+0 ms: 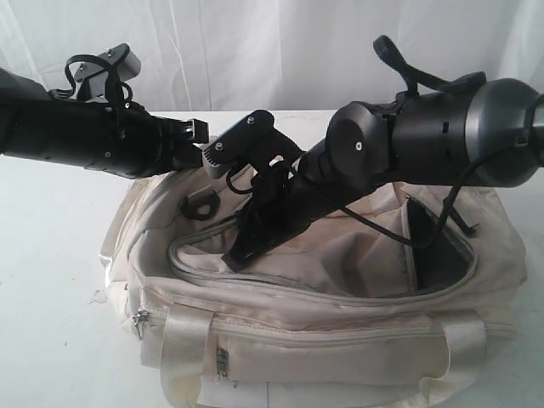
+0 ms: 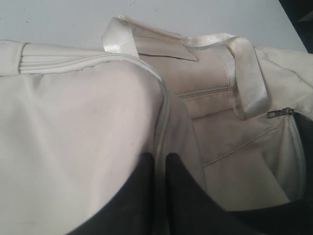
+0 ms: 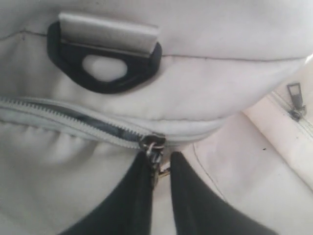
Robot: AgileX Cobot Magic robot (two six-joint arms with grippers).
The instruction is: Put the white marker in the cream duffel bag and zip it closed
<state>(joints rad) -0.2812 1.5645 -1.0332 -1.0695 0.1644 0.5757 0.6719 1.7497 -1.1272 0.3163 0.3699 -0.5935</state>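
While the cream duffel bag [image 1: 340, 327] sits on the white surface [image 1: 51, 280] at 6 o'clock of the exterior view, top zip partly undone, the left hand [image 2: 159, 157] pinches its fabric rim near 11 o'clock and the right hand [image 3: 160, 156] is clamped on the zip pull [image 3: 152, 144].

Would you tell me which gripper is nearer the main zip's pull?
Right. The right gripper has the zip pull between its fingers; the left gripper pinches the bag at a seam, away from that pull.
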